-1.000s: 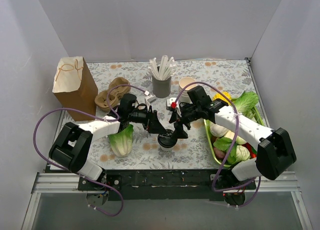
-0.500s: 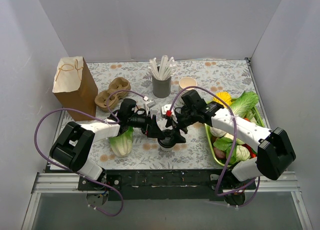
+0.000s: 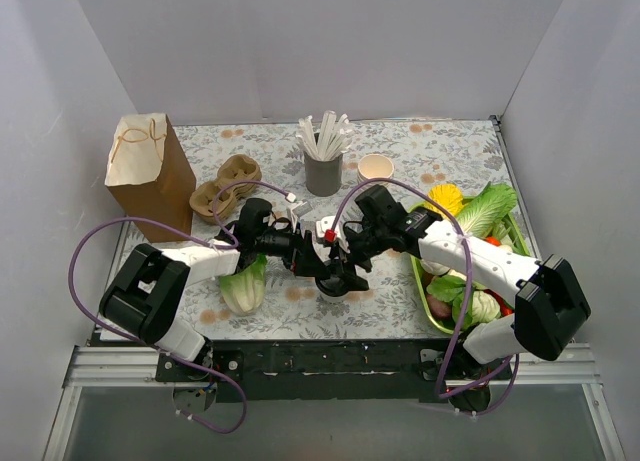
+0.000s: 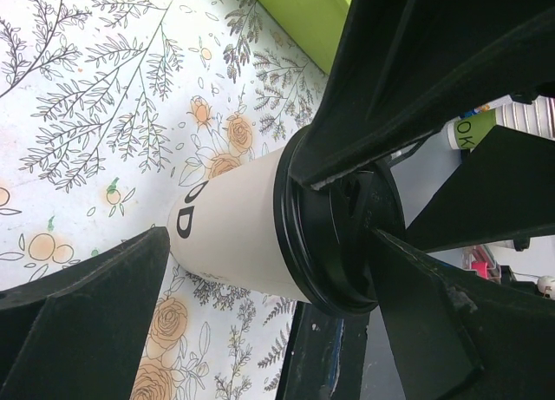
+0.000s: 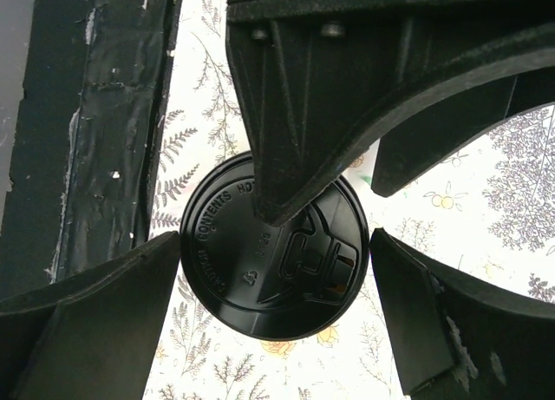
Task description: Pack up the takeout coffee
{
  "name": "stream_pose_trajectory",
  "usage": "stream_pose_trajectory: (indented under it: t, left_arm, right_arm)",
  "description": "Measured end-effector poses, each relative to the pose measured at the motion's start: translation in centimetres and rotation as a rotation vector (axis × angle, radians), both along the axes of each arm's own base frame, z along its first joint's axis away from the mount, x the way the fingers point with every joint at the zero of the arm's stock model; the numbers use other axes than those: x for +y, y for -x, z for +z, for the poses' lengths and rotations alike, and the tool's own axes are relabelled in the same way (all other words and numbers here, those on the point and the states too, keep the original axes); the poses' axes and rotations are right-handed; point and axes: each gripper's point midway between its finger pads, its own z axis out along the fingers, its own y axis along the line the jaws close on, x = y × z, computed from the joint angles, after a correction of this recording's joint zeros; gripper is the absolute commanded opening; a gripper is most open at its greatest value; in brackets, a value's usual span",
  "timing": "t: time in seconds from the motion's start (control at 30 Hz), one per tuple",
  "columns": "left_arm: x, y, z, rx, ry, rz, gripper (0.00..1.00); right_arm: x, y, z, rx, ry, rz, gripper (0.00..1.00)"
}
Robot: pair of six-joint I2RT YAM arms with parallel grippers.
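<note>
The takeout coffee (image 3: 335, 280), a cream cup with a black lid, stands upright near the table's front middle. In the left wrist view its cream body (image 4: 232, 235) shows black letters. In the right wrist view its lid (image 5: 251, 283) is seen from above. My left gripper (image 3: 320, 268) is open and reaches in from the left, with the cup in its gap (image 4: 269, 244) and one finger lying over the lid. My right gripper (image 3: 349, 270) is open and straddles the lid (image 5: 274, 239), its tips close to the rim on both sides.
A brown paper bag (image 3: 150, 166) stands at the back left, with a cardboard cup carrier (image 3: 225, 184) beside it. A grey cup of white sticks (image 3: 323, 161) and a lidless cream cup (image 3: 375, 167) stand behind. A leafy green (image 3: 243, 281) lies left of the coffee. A green vegetable tray (image 3: 417, 271) lies on the right.
Both grippers have closed in on the cup: the left from the upper left, the right down and to the left. The cup has not moved.
</note>
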Motion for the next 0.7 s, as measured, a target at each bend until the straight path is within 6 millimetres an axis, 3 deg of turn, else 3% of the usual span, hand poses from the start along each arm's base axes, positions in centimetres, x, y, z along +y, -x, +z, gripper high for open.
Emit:
stream_pose_trajectory:
  t: [0.33,0.7]
  left_arm:
    - [-0.01,-0.07,0.03,-0.005,0.003,0.001,0.98]
    - [0.04,0.10,-0.07,-0.001,0.005,-0.001,0.98]
  right_arm:
    - [0.15,-0.41,-0.35,-0.004,0.017,-0.033,0.98]
    - [0.87,0.50,-0.97,-0.067,0.015,0.001,0.94]
